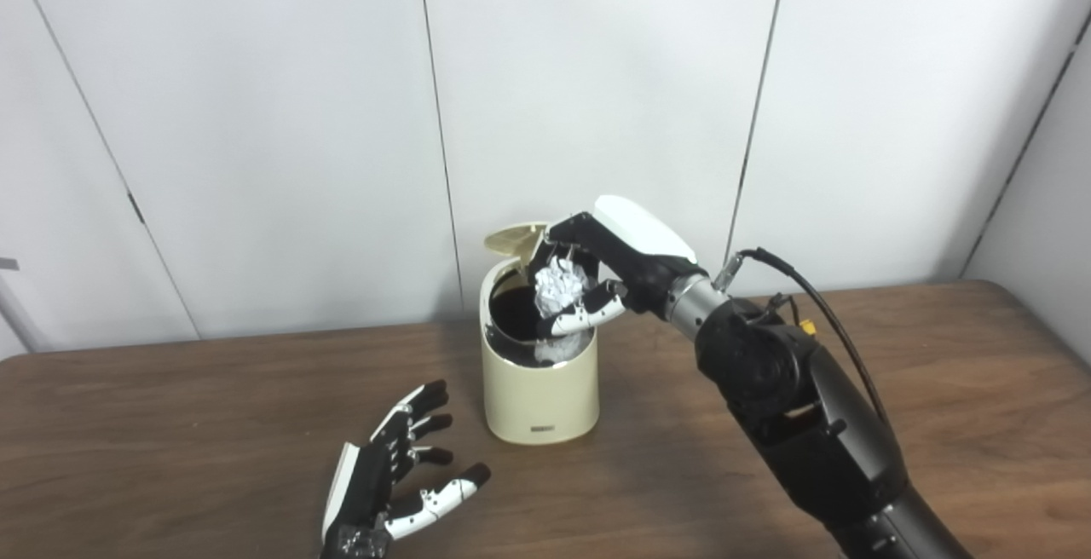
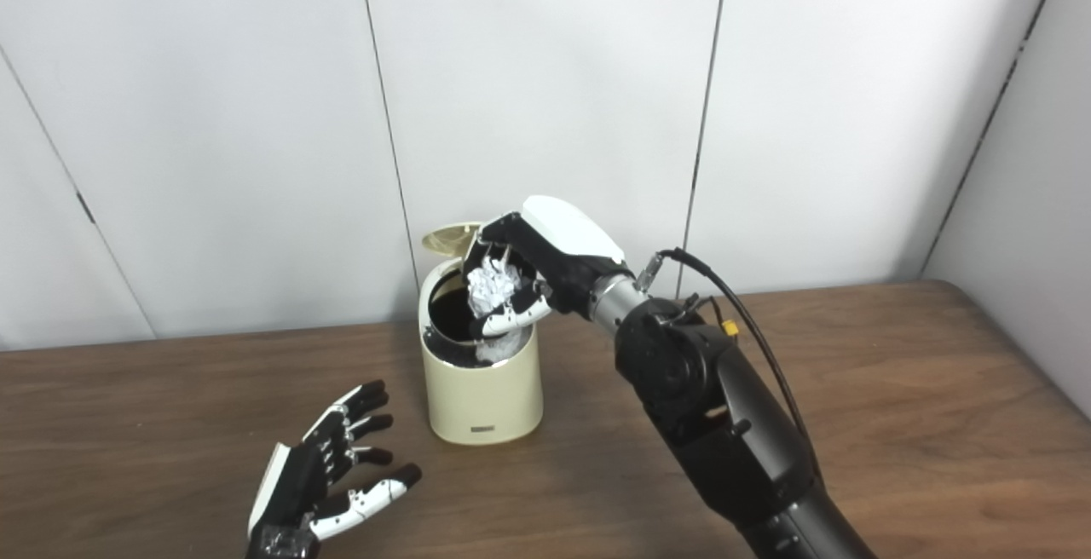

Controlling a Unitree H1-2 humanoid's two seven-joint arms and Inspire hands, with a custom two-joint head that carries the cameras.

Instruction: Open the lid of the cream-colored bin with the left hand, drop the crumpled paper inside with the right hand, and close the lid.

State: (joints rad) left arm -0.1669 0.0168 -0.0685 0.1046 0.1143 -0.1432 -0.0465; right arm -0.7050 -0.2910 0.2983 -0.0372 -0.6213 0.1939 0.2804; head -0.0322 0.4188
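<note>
Now the brown wooden table carries only one container, the cream-colored bin, which stands near the table's far edge, close to the white wall panels. All places below are given from this bin. Its lid is raised and leans back at the far-left side of the rim, so the mouth is open. The inside looks dark, and something pale shows low at the front inner rim; I cannot tell if this is paper or a reflection.

To the right of the bin, the black right arm reaches up and over it. The right hand hangs directly above the open mouth, the fingers closed around the crumpled paper. The paper is above the rim, not inside the bin.

In front of the bin and to the left, the left hand is just above or on the table, apart from the bin, with its fingers spread and holding nothing. Bare table surface lies on both sides of the bin and in front of it.
</note>
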